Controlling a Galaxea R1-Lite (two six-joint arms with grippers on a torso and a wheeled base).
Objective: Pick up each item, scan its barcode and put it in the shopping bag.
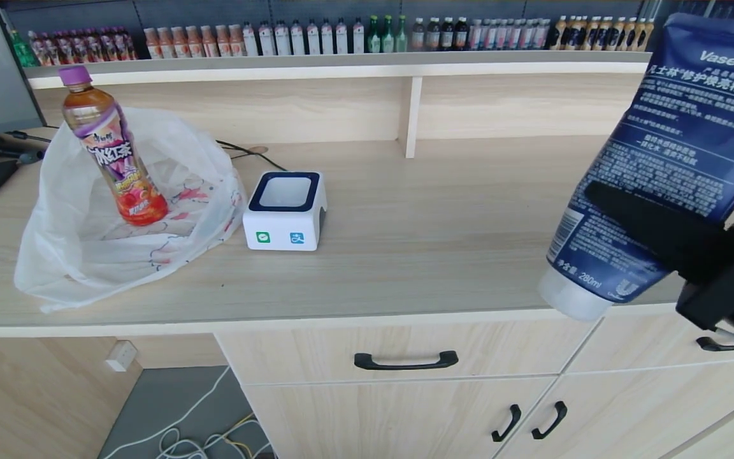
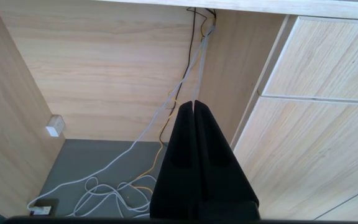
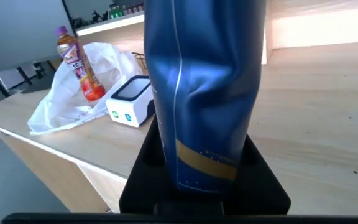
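— While the right gripper (image 1: 654, 229) hangs by the right end of the counter's (image 1: 437, 242) front edge, what is in it?

— A dark blue tube (image 1: 679, 140) with white print. The black fingers (image 1: 634, 213) pinch it across its lower body, one on each flat side. The tube is off the counter and tilted, with its white cap end down and its flat end up.

— And the shopping bag (image 1: 67, 255)?

— Thin white plastic, lying slack at the counter's left end. Its mouth gapes wide and its sides are crumpled around what it holds.

— Which is?

— One bottle (image 1: 115, 153) of reddish-brown drink with a purple cap and a purple and red label. It stands upright inside the bag, on the bag's bottom.

— Where is the scanner (image 1: 284, 213)?

— Just beside the bag, on the side toward the counter's middle and well apart from the tube. It is a white box with a dark blue frame round its top window. A dark cable (image 1: 246, 153) lies behind it, toward the counter's back edge.

— And the left gripper (image 2: 194, 115)?

— Down below the counter, in front of the wooden cabinet side. Its fingers (image 2: 179, 155) are pressed together, tips touching, with nothing between them. Loose cables (image 2: 104, 186) lie on the grey floor beneath.

— Anything at the back?

— A shelf (image 1: 341, 60) above the counter's back edge carries a row of drink bottles (image 1: 367, 35).
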